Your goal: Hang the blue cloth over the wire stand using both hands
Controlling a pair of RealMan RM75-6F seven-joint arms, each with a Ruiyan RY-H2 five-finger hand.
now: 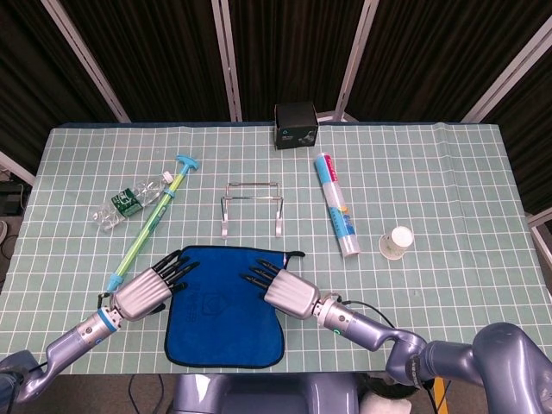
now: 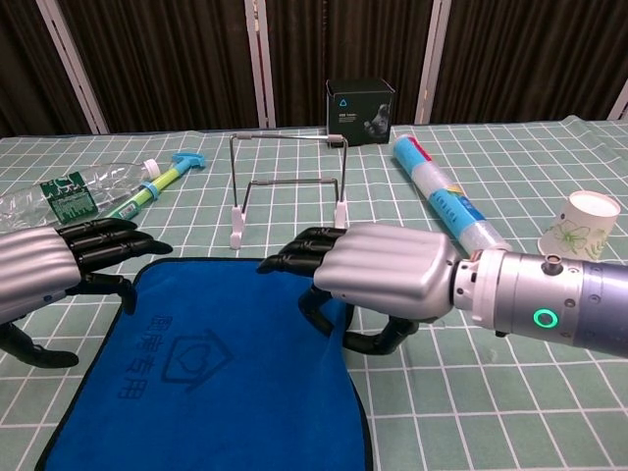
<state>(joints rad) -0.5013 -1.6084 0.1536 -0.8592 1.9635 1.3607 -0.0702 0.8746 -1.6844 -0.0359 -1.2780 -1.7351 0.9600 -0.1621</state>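
The flat blue microfibre cloth [image 1: 222,306] lies at the table's near edge, its far corners beneath the spread, empty left hand [image 1: 148,290] and right hand [image 1: 287,291].

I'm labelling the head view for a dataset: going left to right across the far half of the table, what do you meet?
Crushed plastic bottle → green and blue pump → wire stand → black box → tube of cups → paper cup.
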